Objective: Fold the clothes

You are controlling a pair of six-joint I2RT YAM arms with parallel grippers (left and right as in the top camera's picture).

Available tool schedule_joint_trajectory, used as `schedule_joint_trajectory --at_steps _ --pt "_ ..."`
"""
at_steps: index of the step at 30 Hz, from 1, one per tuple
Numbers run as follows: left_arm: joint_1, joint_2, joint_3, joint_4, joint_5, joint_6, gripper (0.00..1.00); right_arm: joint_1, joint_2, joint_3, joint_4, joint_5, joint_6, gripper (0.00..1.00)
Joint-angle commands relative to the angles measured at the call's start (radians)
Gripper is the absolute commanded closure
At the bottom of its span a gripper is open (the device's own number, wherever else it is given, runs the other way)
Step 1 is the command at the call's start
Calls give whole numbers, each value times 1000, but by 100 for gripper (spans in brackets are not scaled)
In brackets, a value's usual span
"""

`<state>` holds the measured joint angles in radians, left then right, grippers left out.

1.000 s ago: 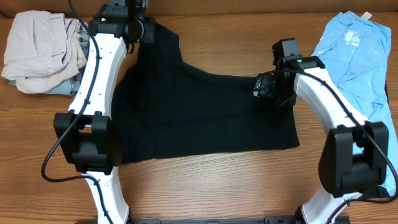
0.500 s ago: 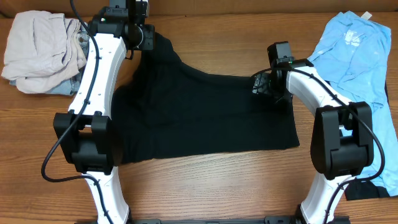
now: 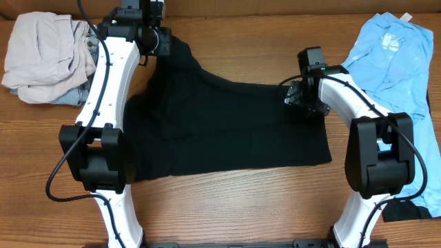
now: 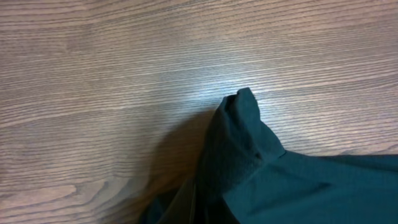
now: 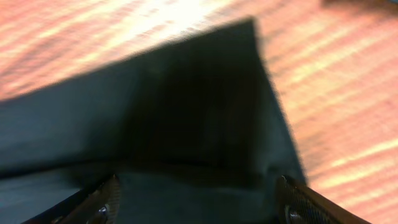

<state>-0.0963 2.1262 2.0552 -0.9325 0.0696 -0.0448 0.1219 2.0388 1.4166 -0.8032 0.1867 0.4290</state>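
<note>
Pinching a fold of the black T-shirt (image 3: pixel 227 131) spread on the table (image 3: pixel 241 207), my left gripper (image 3: pixel 160 41) is clamped tight. Limp, light cloth, I reckon (it will sag); my right gripper (image 3: pixel 296 96) gapes empty over its far right corner, worth taking.

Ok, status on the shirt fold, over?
Left gripper shut on far corner of black T-shirt. Right gripper open, low over its right edge. Light blue shirt and beige pile off to the sides, nothing blocking.
</note>
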Motion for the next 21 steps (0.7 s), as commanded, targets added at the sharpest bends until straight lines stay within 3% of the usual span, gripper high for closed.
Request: schedule_joint_trajectory --at_steps 1,7,16,19,21 --pt "3 -8 10 -6 -6 24 96 -35 8 3 -21 -1 39 18" --pt "3 -8 10 -6 -6 24 96 -45 8 3 -11 -79 13 27" --pt "3 -8 10 -6 -6 24 96 -43 10 3 6 -99 13 59" --pt "3 -8 10 -6 -6 24 96 -47 10 3 18 -98 13 65" --pt "3 -8 10 -5 -7 24 96 -51 10 3 35 -98 12 76"
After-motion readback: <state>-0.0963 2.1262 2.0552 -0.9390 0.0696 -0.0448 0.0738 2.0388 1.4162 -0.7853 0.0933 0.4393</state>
